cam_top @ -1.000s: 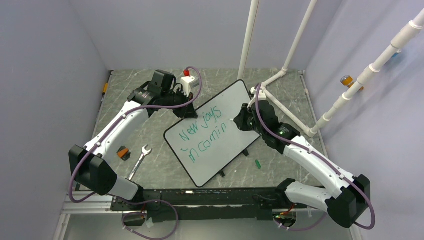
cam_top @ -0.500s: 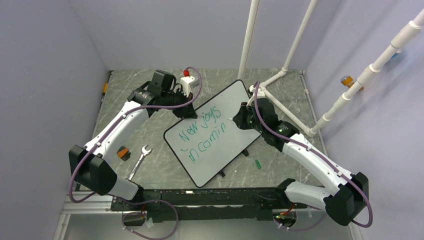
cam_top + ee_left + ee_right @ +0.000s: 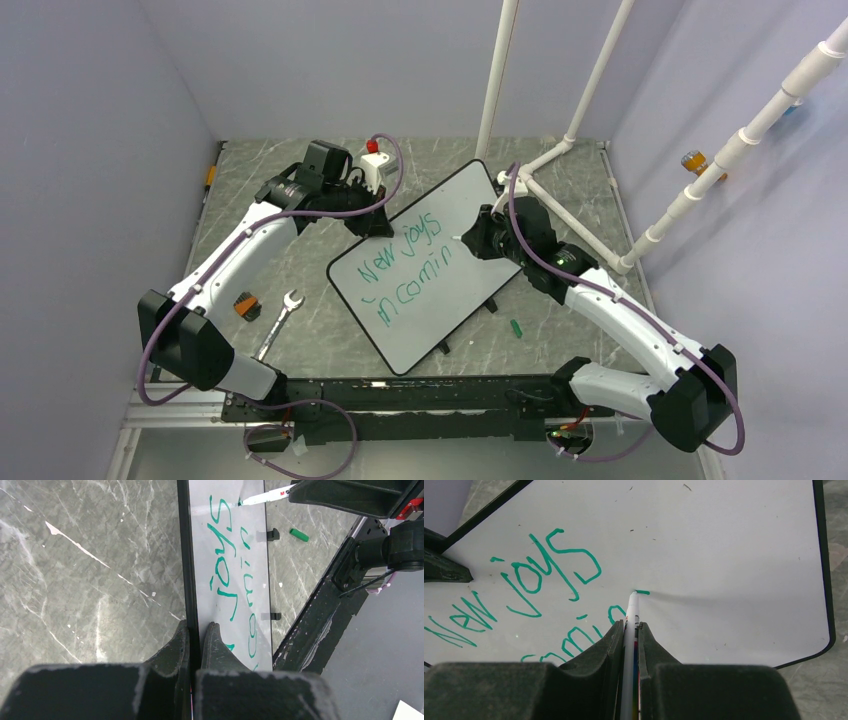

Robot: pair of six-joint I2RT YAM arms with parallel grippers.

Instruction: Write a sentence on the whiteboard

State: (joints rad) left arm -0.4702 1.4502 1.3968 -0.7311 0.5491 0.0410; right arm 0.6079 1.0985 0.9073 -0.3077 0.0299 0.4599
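Whiteboard (image 3: pixel 440 300) stands tilted and skewed on the grey marbled table (image 3: pixel 300 260), between both grippers. Top view: left gripper (image 3: pixel 379 226) sits at its far-left edge, right gripper (image 3: pixel 478 240) over its far-right part; what that one holds is too small to tell. Sentence (image 3: pixel 428 266) reads "New joys incomin", green, two lines. Left wrist: jaws pinched together on the board's thin black rim, glossy white face running ahead, nearest letters cut off by the fingers. Right wrist: jaws clamped on a slim white marker (image 3: pixel 630 612), tip touching the board just ahead at a short green stroke; lower line partly hidden behind the fingers.
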